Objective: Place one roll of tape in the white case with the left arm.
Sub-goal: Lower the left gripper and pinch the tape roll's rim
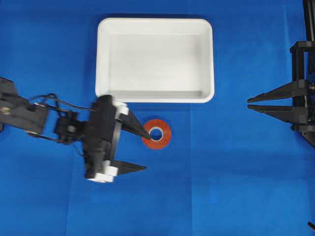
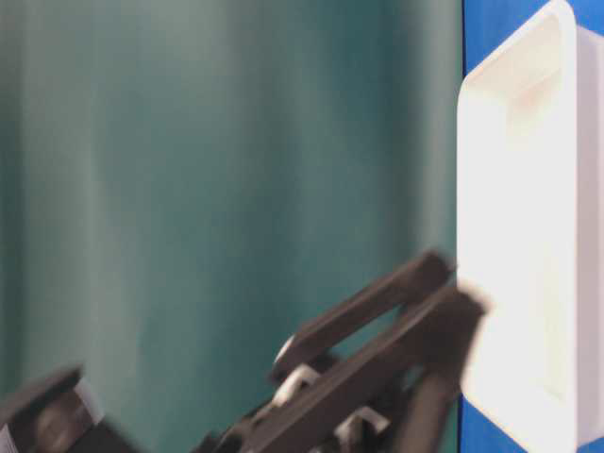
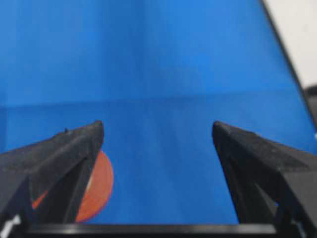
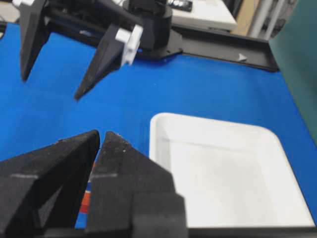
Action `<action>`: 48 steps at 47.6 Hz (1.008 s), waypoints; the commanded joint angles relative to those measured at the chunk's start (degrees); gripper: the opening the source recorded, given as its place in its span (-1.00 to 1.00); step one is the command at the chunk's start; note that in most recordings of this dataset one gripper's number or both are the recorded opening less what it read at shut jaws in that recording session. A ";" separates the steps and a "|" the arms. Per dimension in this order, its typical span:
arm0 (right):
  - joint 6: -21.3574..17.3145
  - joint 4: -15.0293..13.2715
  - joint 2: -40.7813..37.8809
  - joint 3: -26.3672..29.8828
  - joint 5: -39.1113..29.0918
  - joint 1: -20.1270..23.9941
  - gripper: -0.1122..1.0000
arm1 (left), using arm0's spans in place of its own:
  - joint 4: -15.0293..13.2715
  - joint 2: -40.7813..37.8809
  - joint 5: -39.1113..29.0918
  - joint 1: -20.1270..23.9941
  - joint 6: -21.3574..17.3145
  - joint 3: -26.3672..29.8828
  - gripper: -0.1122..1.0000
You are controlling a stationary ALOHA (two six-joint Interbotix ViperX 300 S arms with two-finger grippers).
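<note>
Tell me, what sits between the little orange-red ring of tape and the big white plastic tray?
Nothing but bare blue cloth. In the overhead view the orange-red roll of tape lies just below the shallow white rectangular tray, apart from its rim.

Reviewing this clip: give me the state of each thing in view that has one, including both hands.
roll of tape: flat on the blue cloth, outside the case, not gripped.
white case: upright, nothing in it.
left hand: open wide, one fingertip over the tape's ring, the other clear of it.
right hand: fingers close together, holding nothing, off to the side.
</note>
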State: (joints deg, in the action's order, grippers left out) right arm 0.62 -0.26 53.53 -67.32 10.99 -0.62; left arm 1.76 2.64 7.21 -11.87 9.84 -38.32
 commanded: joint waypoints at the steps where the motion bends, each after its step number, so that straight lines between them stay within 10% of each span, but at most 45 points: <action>1: -0.09 0.00 -0.53 1.14 0.09 -0.09 -0.99 | 0.00 -2.29 -2.90 0.00 0.26 4.04 0.78; 48: -0.18 -0.09 -2.64 0.70 -0.53 -0.09 -0.99 | 0.18 -19.78 -18.63 3.87 1.93 14.06 0.73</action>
State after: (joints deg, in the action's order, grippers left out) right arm 0.53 -0.26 51.59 -67.32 10.11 -0.62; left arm 1.85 -17.67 -9.32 -8.35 11.78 -25.75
